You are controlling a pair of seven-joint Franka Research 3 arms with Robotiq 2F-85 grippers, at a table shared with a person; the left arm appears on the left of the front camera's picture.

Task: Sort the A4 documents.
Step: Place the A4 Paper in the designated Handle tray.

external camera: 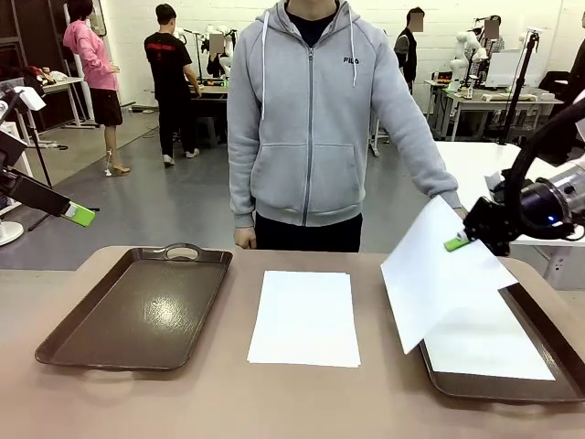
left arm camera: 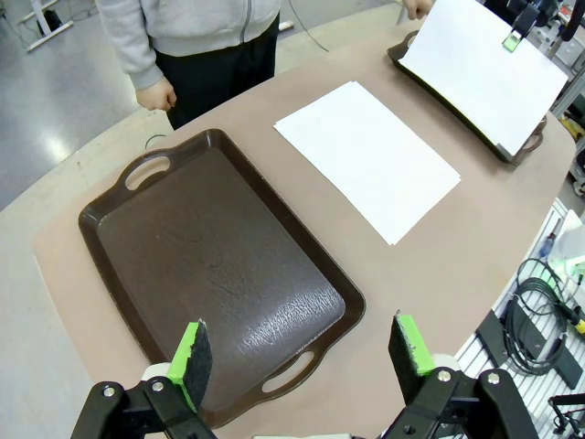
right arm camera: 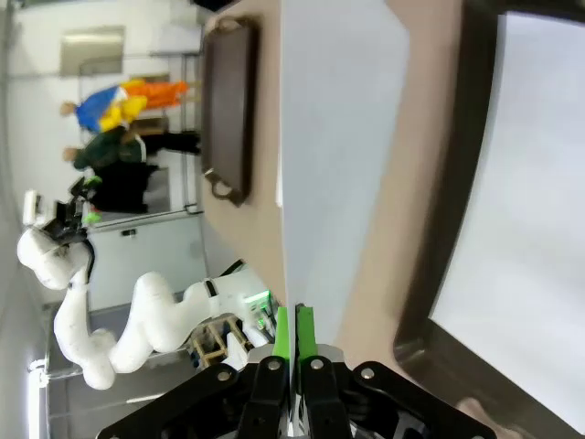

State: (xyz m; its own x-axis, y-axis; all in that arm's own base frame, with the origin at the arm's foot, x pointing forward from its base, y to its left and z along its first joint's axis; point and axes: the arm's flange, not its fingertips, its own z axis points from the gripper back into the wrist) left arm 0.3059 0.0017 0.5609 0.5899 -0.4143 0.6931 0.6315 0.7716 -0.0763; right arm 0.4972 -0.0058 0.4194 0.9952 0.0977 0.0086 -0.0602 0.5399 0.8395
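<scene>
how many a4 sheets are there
3: a middle sheet flat on the table, a lifted sheet pinched in the right gripper, a tray sheet in the right tray. Others may be stacked beneath.

1 sheet [external camera: 304, 318] lies mid-table, 1 sheet [external camera: 489, 347] in tray [external camera: 494, 391], 1 sheet [external camera: 439, 270] tilted.

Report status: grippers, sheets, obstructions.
Left gripper open, high near left tray. Right gripper shut on A4 sheet, tilted over right tray. Second sheet in that tray, third sheet flat mid-table. Person's hand by held sheet.
</scene>
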